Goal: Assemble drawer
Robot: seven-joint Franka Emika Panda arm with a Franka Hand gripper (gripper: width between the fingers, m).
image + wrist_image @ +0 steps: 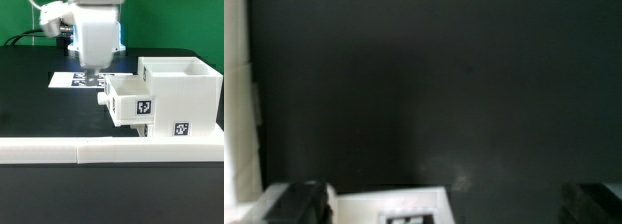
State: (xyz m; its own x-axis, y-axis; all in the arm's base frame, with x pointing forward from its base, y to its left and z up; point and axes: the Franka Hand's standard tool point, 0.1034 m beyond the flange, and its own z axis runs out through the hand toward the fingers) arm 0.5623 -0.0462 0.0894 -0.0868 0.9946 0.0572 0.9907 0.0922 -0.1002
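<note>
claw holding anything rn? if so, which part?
Nothing held. In the wrist view the claw is open with only table and a white tagged piece between its fingers; in the exterior view it's behind the tray.

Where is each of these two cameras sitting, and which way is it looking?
Exterior view: off the arm, low at the table's edge, facing the drawer housing, a tray and the gripper.
Wrist view: on the wrist, looking down at the black table; dark fingertips show.
Both show the marker board.
</note>
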